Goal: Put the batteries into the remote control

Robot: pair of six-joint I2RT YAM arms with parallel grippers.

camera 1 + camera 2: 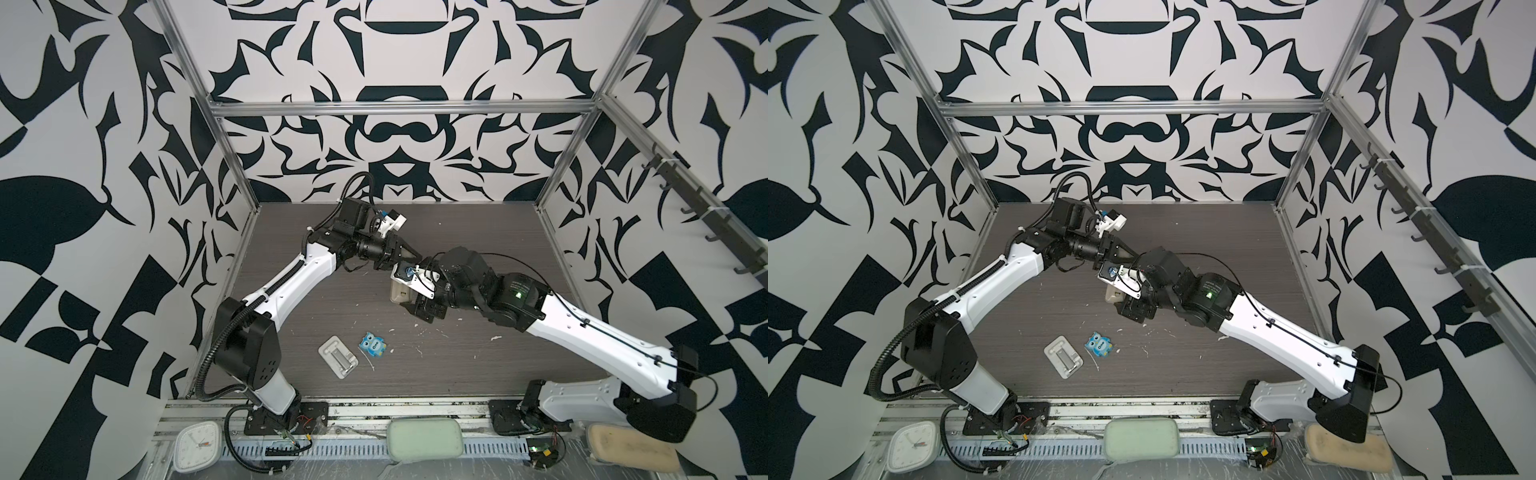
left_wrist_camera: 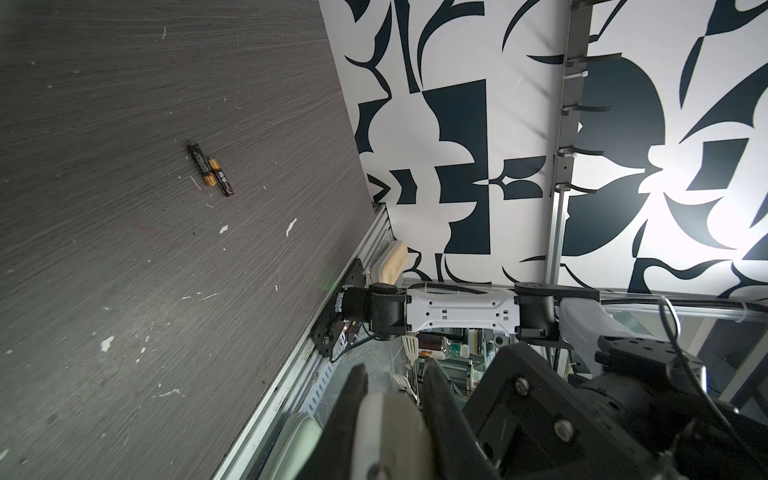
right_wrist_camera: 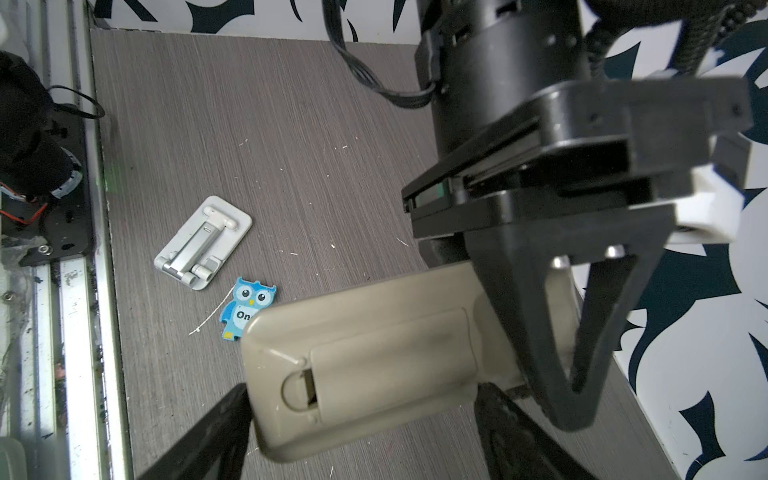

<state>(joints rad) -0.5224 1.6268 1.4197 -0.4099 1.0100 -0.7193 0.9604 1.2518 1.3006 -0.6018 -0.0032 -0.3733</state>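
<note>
Remote control (image 3: 374, 332) is off the table (image 2: 124, 291), held mid-air over the middle of the workspace, beige back facing the right wrist camera. Battery cover (image 3: 395, 357) is on and its thumb latch (image 3: 299, 390) sits at the near end, so I read this as staging for cover removal, with no loading started. Left gripper (image 2: 392, 386) is clamped narrow on the far end of the handset, one finger (image 3: 573, 332) across the back. That leaves the cover end free and pointed at the other arm. Right gripper (image 3: 361, 390) has its jaws spread wide either side of the cover end. It looks unclamped, but the handset hides the fingertips, so contact can't be ruled out. Batteries (image 2: 210, 172) lie on the table, side by side and touching, slightly offset lengthwise, well apart from the remote. They show only in the left wrist view, probably parked until the bay is open. White tray (image 3: 203, 241) and blue owl (image 3: 245, 307) sit together nearer the front edge, clear of the work. Pose, in both top views: left arm (image 1: 286, 278) comes up from its base, elbow bent, forearm aimed at centre, wrist rolled on its side. Right arm (image 1: 582, 328) stretches long and low from its base, wrist angled down over the handset. The two grippers meet nose to nose.
</note>
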